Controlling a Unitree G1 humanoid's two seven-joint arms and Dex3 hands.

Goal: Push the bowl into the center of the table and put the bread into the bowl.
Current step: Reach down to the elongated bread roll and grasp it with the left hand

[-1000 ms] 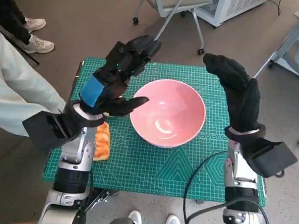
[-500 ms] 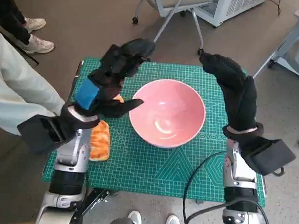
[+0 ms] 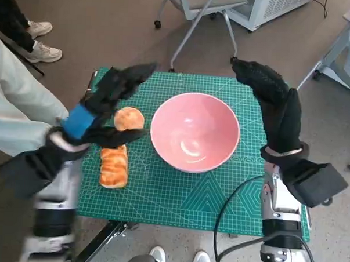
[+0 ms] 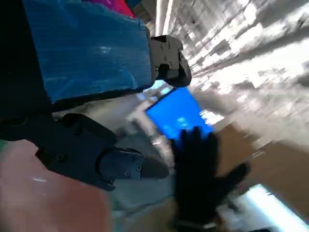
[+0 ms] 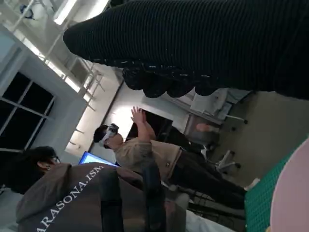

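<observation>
A pink bowl point(image 3: 195, 131) sits near the middle of the green cutting mat point(image 3: 178, 195). Two pieces of bread lie left of it: a round bun point(image 3: 129, 118) close to the rim and a longer loaf point(image 3: 113, 165) nearer the mat's front. My left hand point(image 3: 103, 102) hovers over the mat's left edge, fingers spread, holding nothing. Raised at the bowl's right side is my right hand point(image 3: 275, 103), also spread and empty. The left wrist view is blurred; it shows the left hand's fingers point(image 4: 96, 159) and a pink blur of bowl point(image 4: 43, 193). The bowl's rim point(image 5: 292, 193) shows in the right wrist view.
A person's pale trouser legs are close to the mat's left side, with shoes point(image 3: 42, 50) on the floor behind. A chair base point(image 3: 197, 19) stands beyond the table's far edge. Two people point(image 5: 145, 154) appear in the right wrist view.
My left hand has drawn back left from the bowl's rim to the mat's left edge, uncovering the round bun. The right hand has barely moved.
</observation>
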